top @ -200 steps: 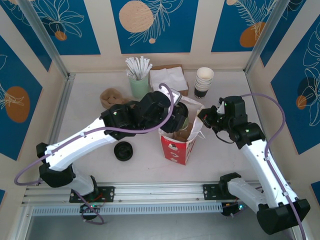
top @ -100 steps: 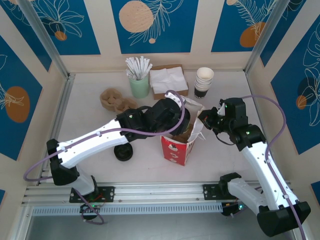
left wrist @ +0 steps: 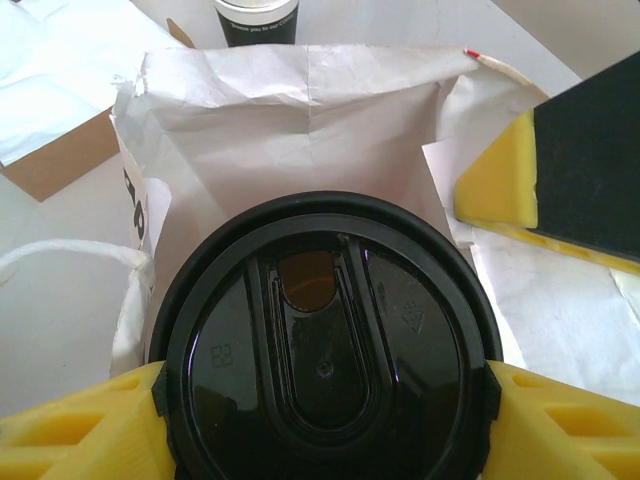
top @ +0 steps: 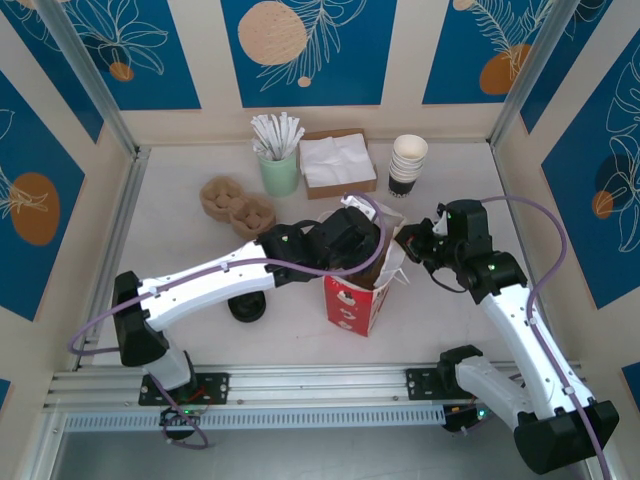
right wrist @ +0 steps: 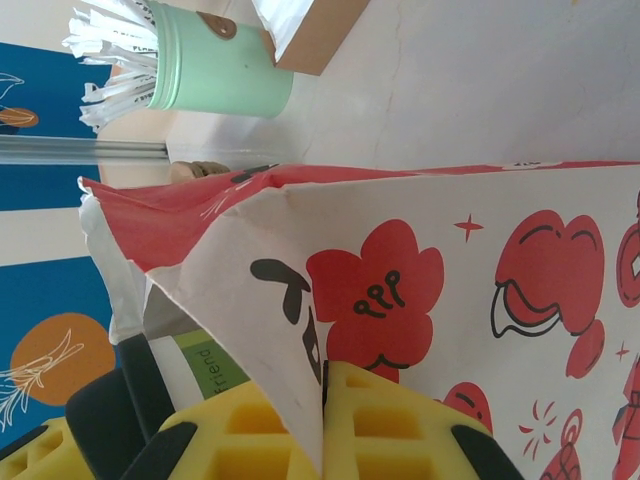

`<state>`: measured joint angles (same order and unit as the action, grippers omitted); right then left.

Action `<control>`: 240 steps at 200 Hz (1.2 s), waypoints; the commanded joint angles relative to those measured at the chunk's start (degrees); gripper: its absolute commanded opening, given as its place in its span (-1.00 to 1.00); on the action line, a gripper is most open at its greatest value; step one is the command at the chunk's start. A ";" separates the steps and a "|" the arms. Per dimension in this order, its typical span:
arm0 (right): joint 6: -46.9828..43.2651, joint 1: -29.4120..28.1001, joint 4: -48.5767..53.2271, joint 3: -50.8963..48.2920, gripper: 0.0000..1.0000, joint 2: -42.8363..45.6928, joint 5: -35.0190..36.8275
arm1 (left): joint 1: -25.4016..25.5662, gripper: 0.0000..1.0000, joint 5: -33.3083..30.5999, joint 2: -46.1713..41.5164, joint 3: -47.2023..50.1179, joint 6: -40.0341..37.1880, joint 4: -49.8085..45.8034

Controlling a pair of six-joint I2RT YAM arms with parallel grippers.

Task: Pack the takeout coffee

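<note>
Looking down from above, the red-and-white bag (top: 352, 300) stands open on the counter (top: 170, 220) between the two arms. The left pincer (top: 362, 245) hangs over the bag's mouth and hides what it carries. The right pincer (top: 406, 243) is pressed onto the bag's right lip. Behind the bag are a green holder (top: 280, 172) full of white sticks, a box (top: 337, 160) of napkins and a stack of white cups (top: 407, 163). A brown pulp tray (top: 237, 203) lies to the left of them. A black disc (top: 247, 305) sits under the left arm, just left of the bag.

From the left wrist, the coffee (left wrist: 325, 350) shows its black lid, gripped on both sides by the left pincer's yellow fingers (left wrist: 70, 425). It sits at the bag's mouth, with the white inner wall rising behind it. A yellow-and-black finger of the right pincer shows at upper right, against the bag's edge.

From the right wrist, the right pincer's fingers clamp the bag's rim, with the paper squeezed between them. A strip of the coffee's olive side shows past the paper. The holder stands beyond.
</note>
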<state>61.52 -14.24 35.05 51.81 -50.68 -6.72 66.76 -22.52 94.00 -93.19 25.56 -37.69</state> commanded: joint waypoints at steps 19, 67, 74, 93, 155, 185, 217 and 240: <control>-1.38 1.89 3.34 -0.58 -0.56 1.03 -3.85 | -0.42 0.38 -0.59 2.91 0.65 -0.72 1.88; -8.57 7.91 15.55 4.81 -0.12 1.38 -6.63 | -0.76 0.38 0.60 5.24 -0.64 -2.78 2.18; -9.50 8.85 16.56 5.72 -0.10 1.05 -7.49 | -0.73 0.38 0.86 5.48 -0.96 -3.05 2.10; -11.57 10.86 19.90 8.83 -0.08 -0.25 -8.63 | -0.82 0.38 1.42 6.32 -2.13 -3.95 1.53; -15.55 14.13 25.40 15.13 -0.01 -7.65 -12.41 | -1.17 0.39 2.64 7.29 -6.48 -7.10 -0.11; -16.84 15.22 29.20 17.43 -0.01 -10.41 -13.83 | -1.13 0.38 4.66 6.60 -7.57 -7.91 -0.94; -17.20 16.67 33.37 18.84 -0.07 -13.22 -17.50 | -1.12 0.39 6.38 5.45 -6.14 -10.23 -0.90; -16.86 16.96 34.47 20.06 -0.10 -14.43 -19.01 | -1.20 0.41 7.07 4.67 -4.68 -9.53 -0.97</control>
<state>45.50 2.26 65.12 69.45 -64.18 -21.50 66.02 -17.45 100.95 -98.87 17.04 -37.71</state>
